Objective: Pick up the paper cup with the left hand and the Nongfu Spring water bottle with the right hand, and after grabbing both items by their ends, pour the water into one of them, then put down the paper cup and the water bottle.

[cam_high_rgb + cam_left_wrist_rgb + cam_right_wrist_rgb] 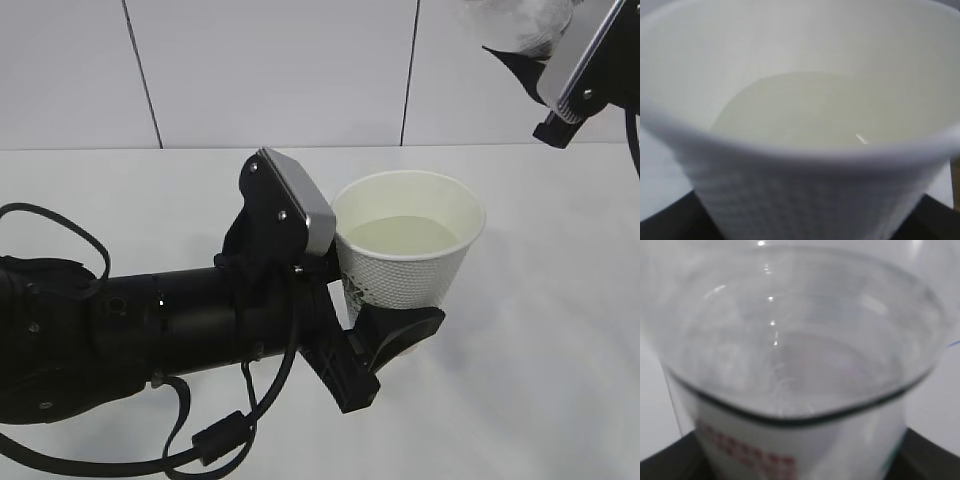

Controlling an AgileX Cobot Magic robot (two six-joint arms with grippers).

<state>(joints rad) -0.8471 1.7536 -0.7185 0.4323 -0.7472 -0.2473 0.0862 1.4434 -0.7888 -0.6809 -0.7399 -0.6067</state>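
Left claw [400, 330] gripping paper cup [405, 255], upright

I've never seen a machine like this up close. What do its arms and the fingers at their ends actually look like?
The left hand ends a thick, round black arm with loose black cables looping beneath it. Its black fingers are blocky and angular, and a grey rectangular plate with small screws is mounted above them. Of the right hand only a corner shows: the same grey plate on a black bracket, with a black cable.
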